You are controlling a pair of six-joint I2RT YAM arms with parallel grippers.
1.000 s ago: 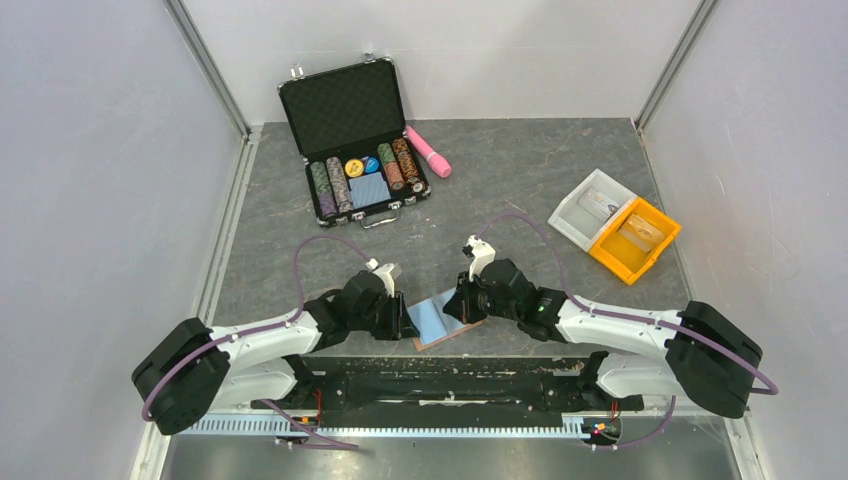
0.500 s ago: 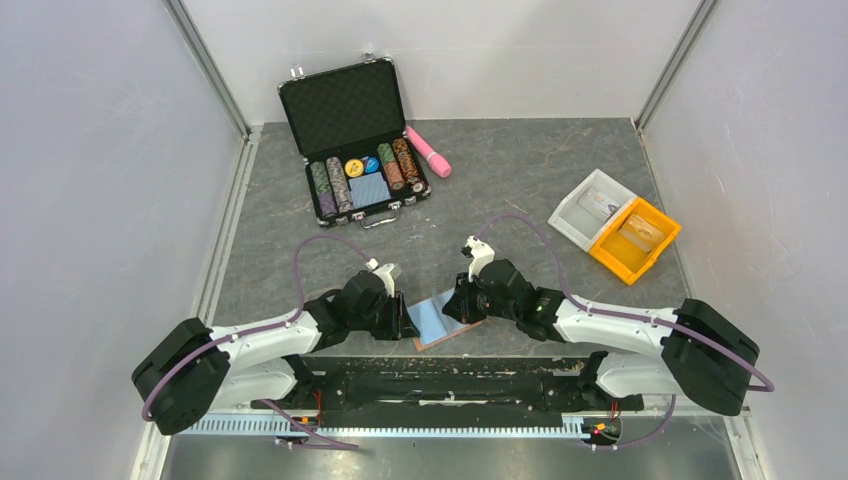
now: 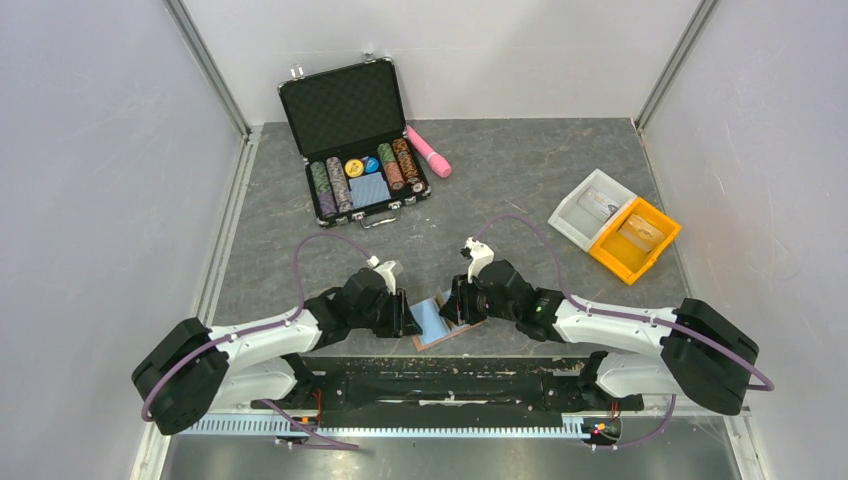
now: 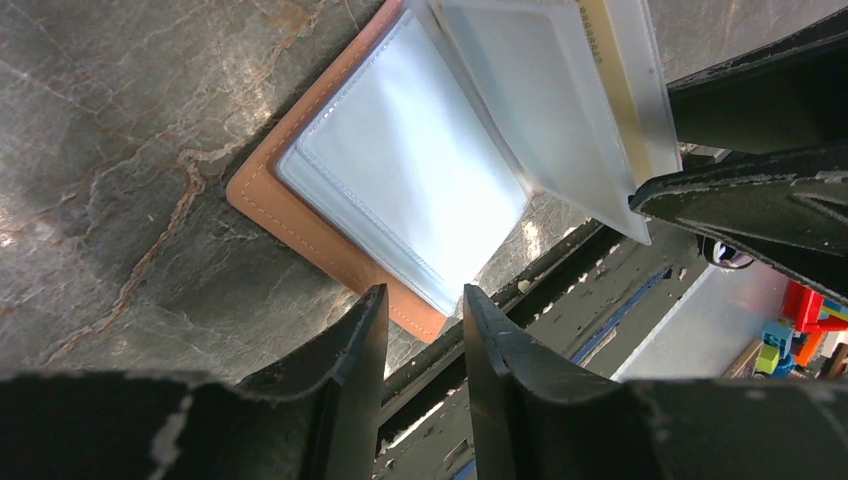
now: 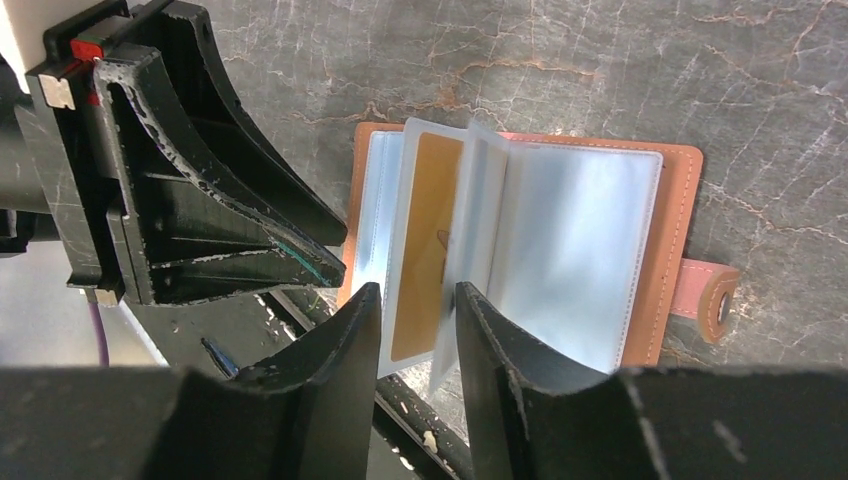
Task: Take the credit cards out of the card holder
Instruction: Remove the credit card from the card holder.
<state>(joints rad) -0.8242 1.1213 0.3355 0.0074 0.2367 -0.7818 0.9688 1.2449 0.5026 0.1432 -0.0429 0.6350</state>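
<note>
Two sets of jaws meet over the card holder, which lies open on the grey worktop close to its near edge, right in front of the arms' bases. We see its brown cover flat on the stone-patterned surface, clear bluish sleeves facing up, and its closing tab sticking out at one side. Several sleeve leaves stand partly raised from the spine. One of them carries an orange-yellow card, tucked inside its pocket. We cannot make out any other cards.

The right gripper hangs over the raised leaves with its jaws apart. The leaf with the orange-yellow card and the one next to it stand in the gap, and we cannot tell whether either finger touches them. The left gripper sits low at the opposite side of the holder, its jaws also apart by a narrow gap with nothing between them. Its tips are just beside the cover's edge, and we cannot tell whether they touch it.

Well apart from all this, toward the far side of the worktop, we see an open black case holding poker chips, with a pink cylinder just beside it. At the right a white bin touches a yellow bin.
</note>
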